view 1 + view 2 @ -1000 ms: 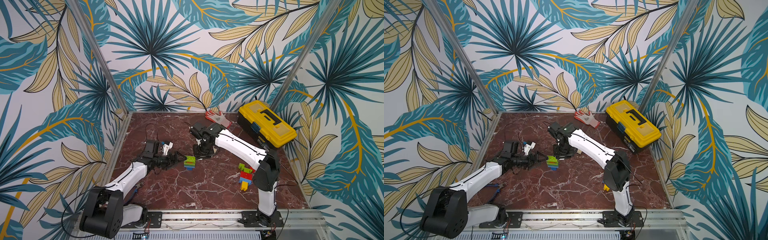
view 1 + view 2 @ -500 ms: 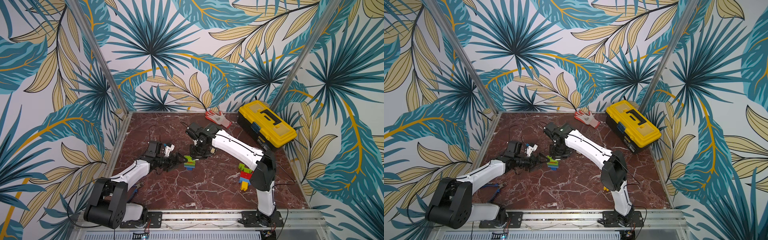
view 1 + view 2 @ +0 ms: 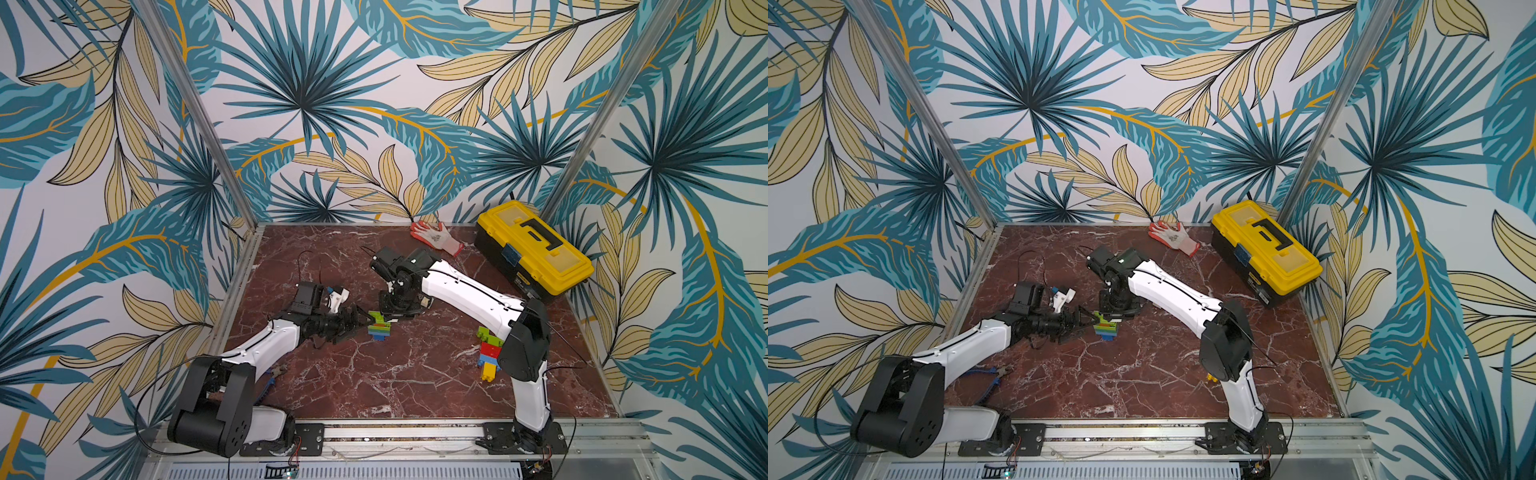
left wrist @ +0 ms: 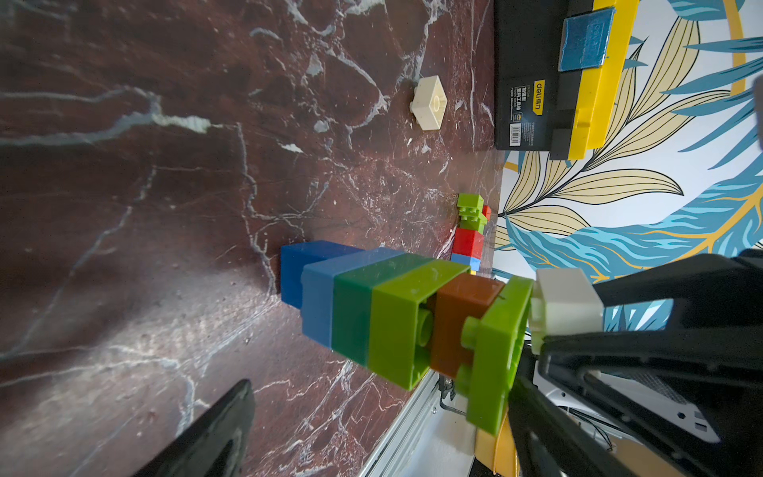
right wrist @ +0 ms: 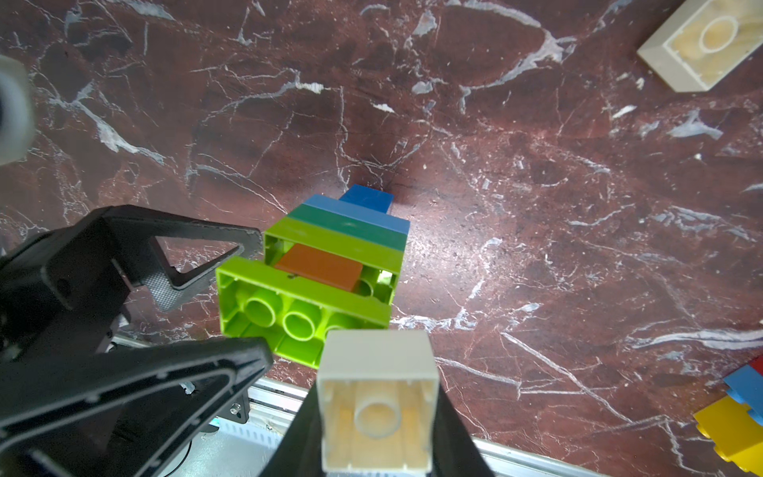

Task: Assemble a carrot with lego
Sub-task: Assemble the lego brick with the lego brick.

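A lego stack [image 3: 380, 327] [image 3: 1106, 327] stands mid-table: blue, light blue, dark green, light green, orange and a light green top brick [image 5: 297, 314]. My right gripper [image 5: 377, 413] [image 3: 397, 309] points down over it, shut on a cream brick [image 5: 377, 359] [image 4: 565, 307] whose end meets the top brick. My left gripper [image 3: 360, 321] [image 3: 1086, 322] [image 4: 381, 413] is open, level with the stack's top. Its fingertips [image 5: 254, 243] flank the top green brick. A second cream brick [image 5: 697, 45] [image 4: 429, 101] lies loose on the table.
A joined lego [image 3: 490, 353] [image 4: 470, 231] build sits by the right arm's elbow. A yellow toolbox [image 3: 536, 253] [image 3: 1264, 253] and a glove [image 3: 436, 237] are at the back right. Pliers [image 3: 994, 374] lie near the left arm's base.
My left gripper has come down slightly, its open fingers still at the stack. The right gripper has shifted slightly left over the stack with the cream brick.
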